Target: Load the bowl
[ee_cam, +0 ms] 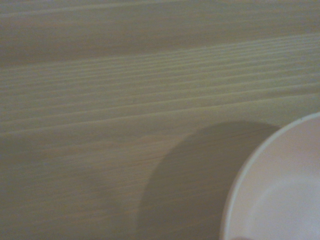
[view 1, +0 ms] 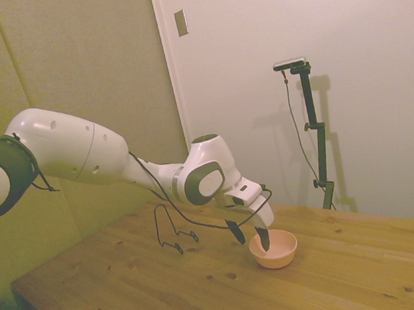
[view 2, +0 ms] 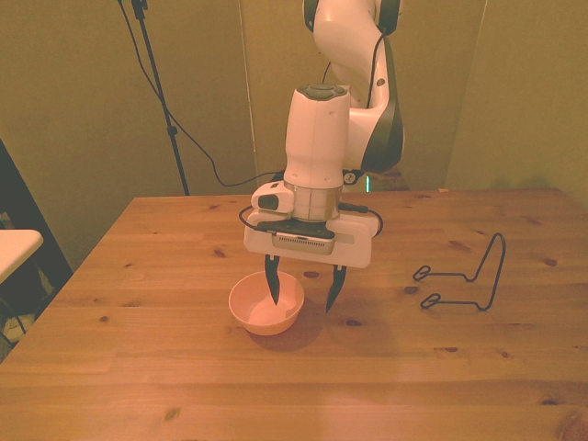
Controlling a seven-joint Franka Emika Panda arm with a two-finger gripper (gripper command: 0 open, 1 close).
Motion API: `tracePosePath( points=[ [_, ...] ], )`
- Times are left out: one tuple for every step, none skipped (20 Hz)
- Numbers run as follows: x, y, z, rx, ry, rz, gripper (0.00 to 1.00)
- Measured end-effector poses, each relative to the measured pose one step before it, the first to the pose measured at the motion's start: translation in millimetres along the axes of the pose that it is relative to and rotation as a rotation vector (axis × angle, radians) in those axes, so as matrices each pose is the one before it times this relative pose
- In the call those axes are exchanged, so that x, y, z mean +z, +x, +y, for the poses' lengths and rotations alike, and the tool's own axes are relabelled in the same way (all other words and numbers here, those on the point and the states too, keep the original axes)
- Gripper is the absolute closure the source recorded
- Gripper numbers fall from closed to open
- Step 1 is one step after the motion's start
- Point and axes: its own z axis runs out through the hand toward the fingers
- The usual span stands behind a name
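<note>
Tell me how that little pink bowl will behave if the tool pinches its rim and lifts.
The bowl looks like smooth, thin plastic, so probably light and stiff, though perhaps slippery. Gripped by one side of the rim, as the open tool straddles it, it may tilt.

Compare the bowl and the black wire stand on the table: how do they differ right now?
The bowl is pale peach, round and solid; the wire stand is thin, black and open-framed. The bowl has the open hand straddling its rim; the stand sits alone. Both rest on the table.

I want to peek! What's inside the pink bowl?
One finger of the open end effector dips inside the bowl; the other stays outside. The visible inside looks empty; the finger hides part.
</note>
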Motion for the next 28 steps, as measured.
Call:
tracePosePath(
  points=[
    [0.38, 0.18, 0.30, 0.00123, -0.00024, -0.00061, 1.00],
    [0.39, 0.20, 0.31, 0.00105, -0.00039, -0.00048, 1.00],
    [0.68, 0.20, 0.40, 0.00081, -0.00100, -0.00051, 1.00],
    [0.87, 0.30, 0.55, 0.00111, -0.00127, -0.00064, 1.00],
    [0.95, 0.46, 0.74, 0.00136, -0.00160, -0.00050, 1.00],
    [0.92, 0.47, 0.73, 0.00143, -0.00157, -0.00049, 1.00],
    [0.81, 0.48, 0.72, 0.00155, -0.00112, -0.00060, 1.00],
    [0.61, 0.37, 0.54, 0.00124, -0.00072, -0.00062, 1.00],
    [0.39, 0.22, 0.33, 0.00114, -0.00012, -0.00072, 1.00],
    [0.26, 0.27, 0.35, 0.00148, 0.00029, -0.00086, 1.00],
    [0.20, 0.33, 0.38, 0.00142, 0.00029, -0.00072, 1.00],
    [0.19, 0.34, 0.41, 0.00111, 0.00005, -0.00051, 1.00],
    [0.21, 0.34, 0.38, 0.00095, -0.00006, -0.00040, 1.00],
    [0.27, 0.20, 0.22, 0.00116, 0.00012, -0.00065, 1.00],
    [0.30, 0.06, 0.05, 0.00166, 0.00085, -0.00148, 1.00],
    [0.29, 0.06, -0.05, 0.00259, 0.00176, -0.00219, 1.00],
    [0.19, 0.06, -0.10, 0.00260, 0.00218, -0.00237, 1.00],
    [-0.02, 0.10, -0.15, 0.00148, 0.00191, -0.00175, 1.00],
    [-0.29, 0.20, -0.17, 0.00095, 0.00161, -0.00065, 1.00],
    [-0.52, 0.38, -0.21, 0.00071, 0.00106, 0.00042, 1.00],
    [-0.93, 0.70, -0.38, 0.00062, 0.00134, 0.00106, 1.00],
    [-1.81, 1.36, -0.65, 0.00060, 0.00152, 0.00165, 1.00],
    [-1.86, 1.51, -0.38, 0.00160, -0.00012, -0.00021, 1.00],
    [-1.61, 1.39, -0.26, 0.00263, 0.00117, -0.00036, 1.00],
    [-1.25, 1.09, -0.01, 0.00447, 0.00238, -0.00350, 1.00],
    [-1.43, 0.71, 0.07, 0.00474, 0.00677, -0.01154, 1.00],
    [-2.45, 0.58, -0.04, 0.00216, 0.00938, -0.01207, 1.00],
    [-3.56, 0.23, -0.20, 0.00088, 0.01182, -0.01432, 1.00]
  ],
)
